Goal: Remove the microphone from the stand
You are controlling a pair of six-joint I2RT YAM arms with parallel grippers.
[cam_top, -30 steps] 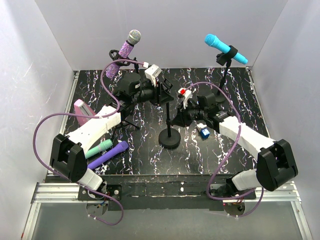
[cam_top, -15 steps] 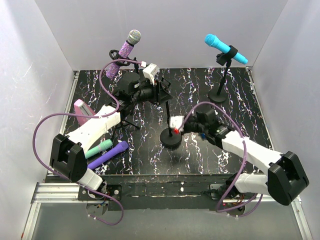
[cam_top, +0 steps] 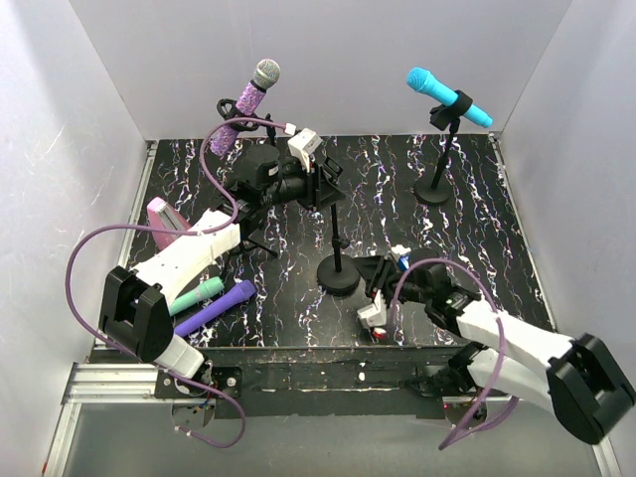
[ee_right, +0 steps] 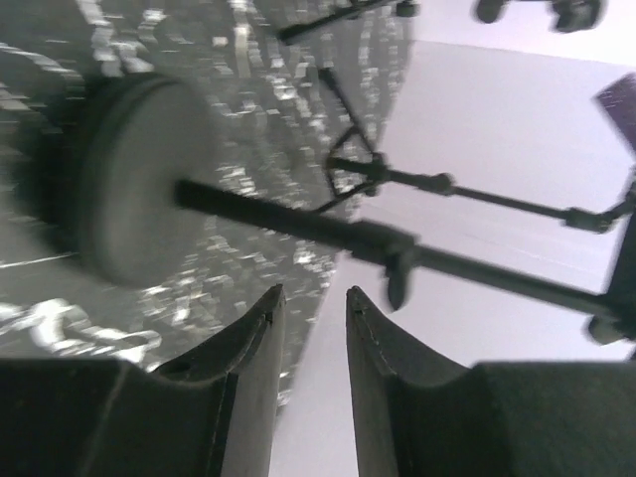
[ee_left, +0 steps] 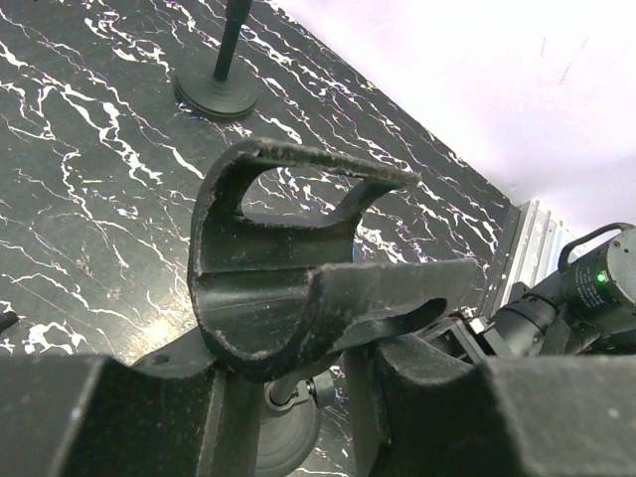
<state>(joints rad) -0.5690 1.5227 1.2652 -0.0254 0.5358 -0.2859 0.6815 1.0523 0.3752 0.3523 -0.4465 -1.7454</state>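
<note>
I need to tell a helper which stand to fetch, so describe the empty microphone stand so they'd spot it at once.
On the black marbled table, look at the middle. The stand there has a round flat base, and unlike the back stands holding the purple microphone and blue microphone, its clip is empty.

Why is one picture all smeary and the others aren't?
Right wrist view: the round stand base and marbled table are streaked and smeary, while its own fingers look sharp. Left wrist view: the mic clip fills the frame, crisp and grainy. Top external view: evenly lit, sharp throughout, only soft shadows.
</note>
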